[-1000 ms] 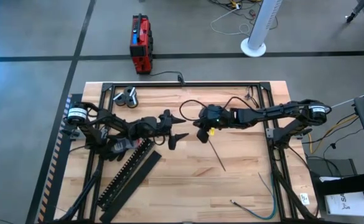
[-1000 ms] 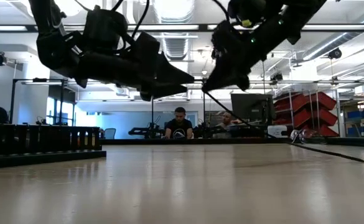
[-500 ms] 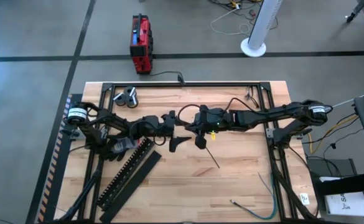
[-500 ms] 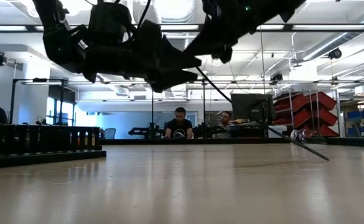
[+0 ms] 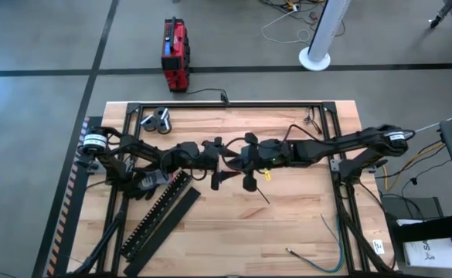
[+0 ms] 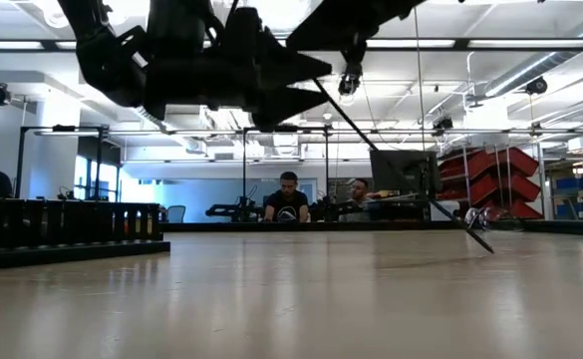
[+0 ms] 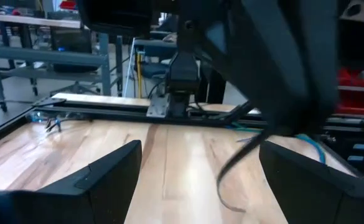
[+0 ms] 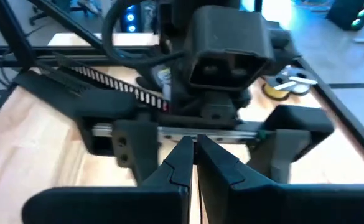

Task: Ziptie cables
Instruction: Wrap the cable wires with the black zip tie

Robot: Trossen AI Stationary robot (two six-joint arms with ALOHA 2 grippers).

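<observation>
Over the last second the right hand has travelled left along the middle of the bench and now sits nose to nose with the left hand, the two overlapping in the high view where earlier a clear gap lay between them. I read the right hand as clamped: in its own wrist view the fingertips stand almost together, and a thin dark strand runs from it towards the near right, its free end low over the bench. That end has drawn left with the hand. Whether the strand is a dark cable or a tie, I cannot tell. The left hand is spread wide, its fingers well apart with nothing between them, facing the right hand. The blue and green cables lie untouched at the near right corner of the bench, well apart from both hands. My judgement: this is a hand-over or threading step being set up, with the left hand placed to receive the strand; no bundle is gathered and nothing is tied yet, so the task is at an early stage.
</observation>
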